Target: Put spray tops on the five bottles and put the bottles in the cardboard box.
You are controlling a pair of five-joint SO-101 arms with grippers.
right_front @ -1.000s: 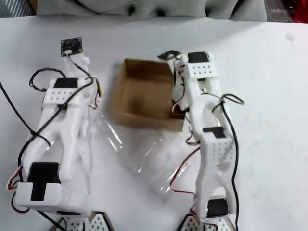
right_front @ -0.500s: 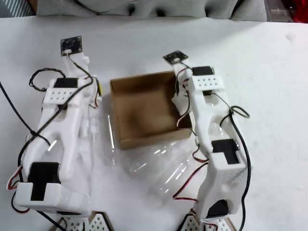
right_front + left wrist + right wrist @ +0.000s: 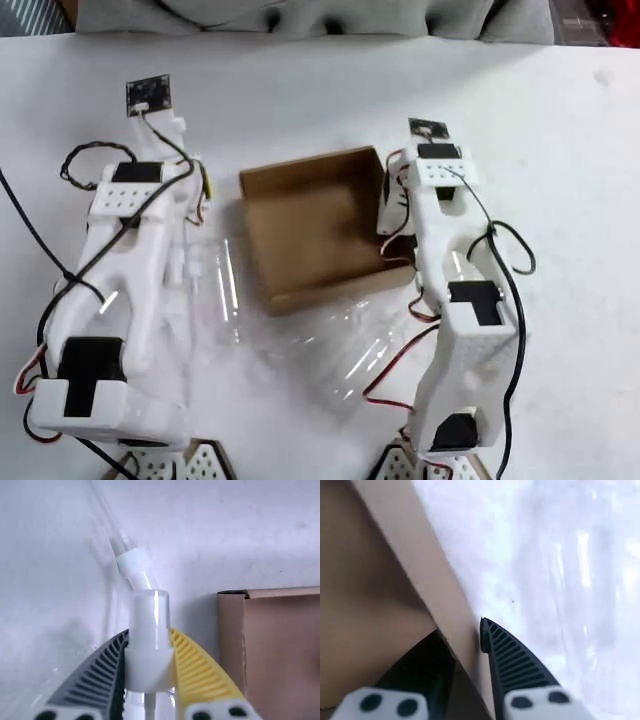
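One spray top (image 3: 148, 610): white, held between the left fingers, its tip poking out past the fingertips.
Left gripper (image 3: 148, 632): fingers squeezed tight on the spray top.
Right gripper (image 3: 462, 630): fingers pinched on one wall of the cardboard box (image 3: 415, 565), one finger inside it and one outside.
Bottles (image 3: 335, 345): clear, lying on the white table (image 3: 560, 200), just beside the right fingers and outside the box.
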